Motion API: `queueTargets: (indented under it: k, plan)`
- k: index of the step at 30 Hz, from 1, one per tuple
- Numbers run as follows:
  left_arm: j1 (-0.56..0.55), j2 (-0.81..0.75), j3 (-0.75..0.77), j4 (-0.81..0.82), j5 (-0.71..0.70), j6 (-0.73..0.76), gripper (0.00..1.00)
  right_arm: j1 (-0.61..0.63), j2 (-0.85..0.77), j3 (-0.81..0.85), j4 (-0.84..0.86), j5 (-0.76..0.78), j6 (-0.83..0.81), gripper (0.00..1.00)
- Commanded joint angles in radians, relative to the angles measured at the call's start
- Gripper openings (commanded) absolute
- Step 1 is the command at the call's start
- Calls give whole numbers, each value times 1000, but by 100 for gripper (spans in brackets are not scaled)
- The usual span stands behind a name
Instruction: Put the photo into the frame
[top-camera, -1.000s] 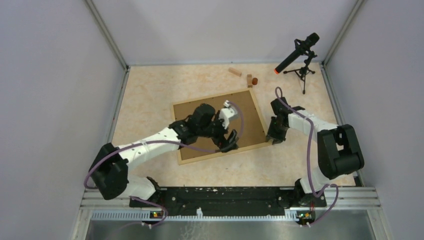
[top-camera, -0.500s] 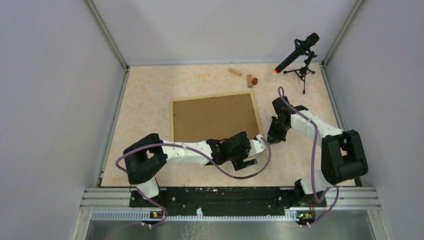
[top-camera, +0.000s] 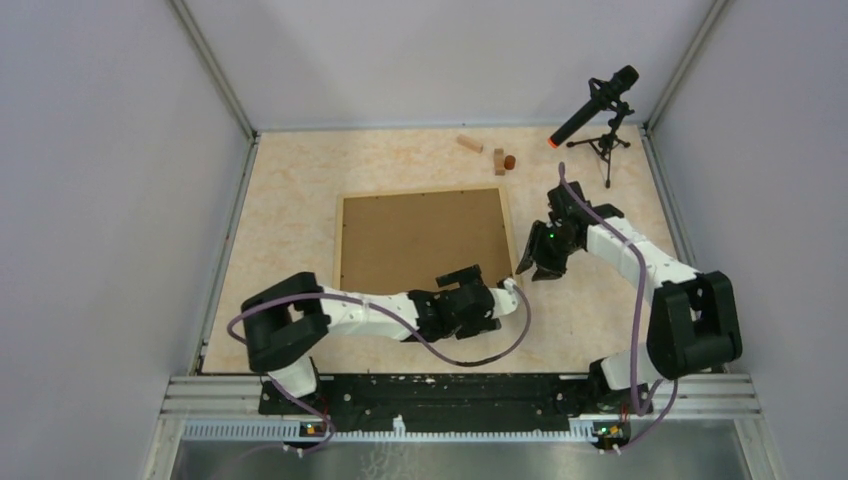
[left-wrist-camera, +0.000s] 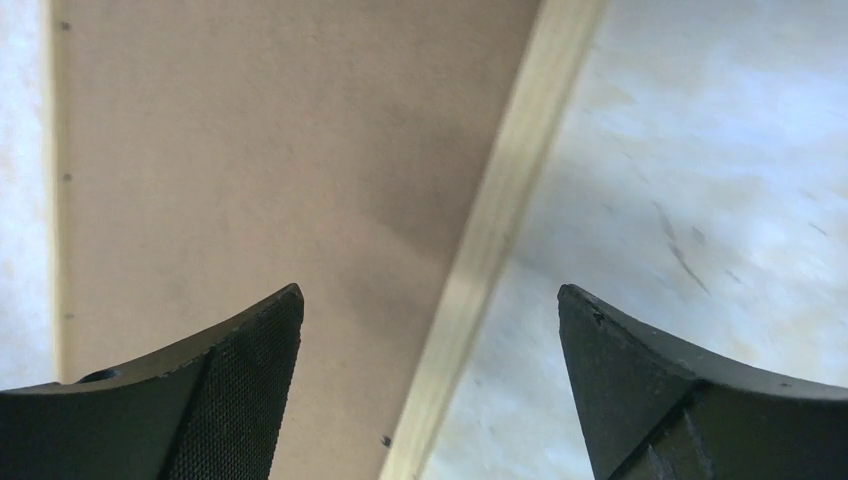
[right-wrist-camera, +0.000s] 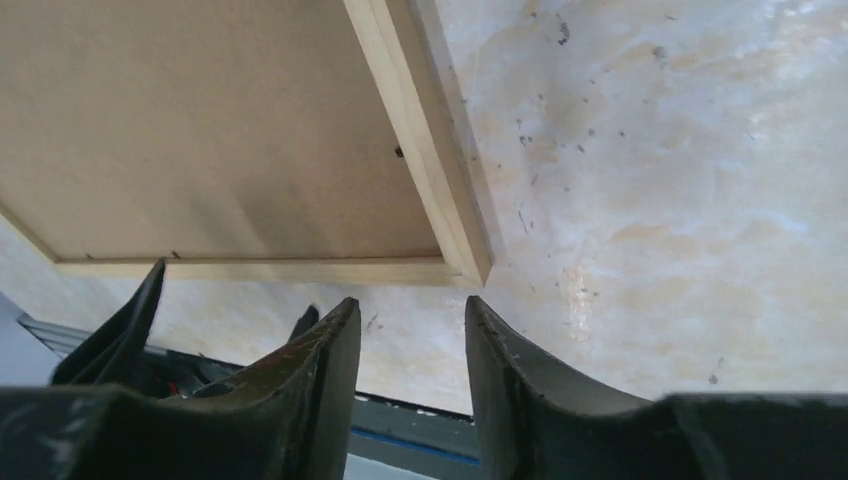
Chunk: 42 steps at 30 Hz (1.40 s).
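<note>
- Frame (top-camera: 420, 240): lies flat on the table (top-camera: 290, 200) at the centre of the overhead view. Its back faces up, with brown board inside narrow pale rails.
- Left gripper (left-wrist-camera: 430, 300): sits at the frame's lower edge, near the lower right corner in the overhead view. Its jaws stand wide apart and hold nothing. In the left wrist view, one finger is over the brown board at lower left and the other over bare table at lower right. A pale rail runs diagonally between them.
- Right gripper (right-wrist-camera: 408, 310): sits just right of the frame's right rail, near its lower end. Its jaws are narrow with a clear gap and nothing between them. In the right wrist view, the frame corner lies just above the fingertips.
- Wooden blocks (top-camera: 470, 143): upper centre, just above the frame.
- Microphone (top-camera: 597, 105): on a tripod, upper right.
</note>
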Motion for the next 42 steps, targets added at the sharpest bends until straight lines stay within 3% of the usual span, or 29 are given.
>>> queueTargets:
  k: [1, 5, 9, 14, 15, 17, 21, 26, 34, 38, 42]
  plan:
    - [26, -192, -65, -21, 271, -64, 99, 8, 134, -12, 61, -161, -111, 49]
    - [51, -233, -64, -86, 422, -112, 99, 34, 270, 80, -51, -63, -237, 56]
    - [62, -247, -73, -90, 465, -138, 98, 65, 360, 146, -105, 10, -278, 42]
    - [65, -222, -57, -103, 433, -143, 99, 108, 472, 232, -176, 103, -276, 36]
    - [65, -211, -54, -104, 423, -145, 99, 122, 493, 245, -188, 128, -277, 32]
    - [64, -185, -42, -109, 413, -147, 99, 144, 519, 263, -208, 156, -276, 0]
    - [63, -147, -32, -95, 361, -139, 99, 145, 504, 307, -245, 140, -267, 0]
    - [53, -121, -56, -38, 216, -94, 99, 124, 416, 377, -350, 184, -269, 0]
    - [-20, -69, -71, 23, -24, 24, 99, 95, 334, 426, -431, 102, -240, 0]
    - [-31, 19, -92, 189, -342, 111, 96, 93, 316, 418, -427, 57, -223, 0]
    - [-27, 141, -80, 361, -535, 257, 87, 92, 294, 399, -420, 33, -207, 0]
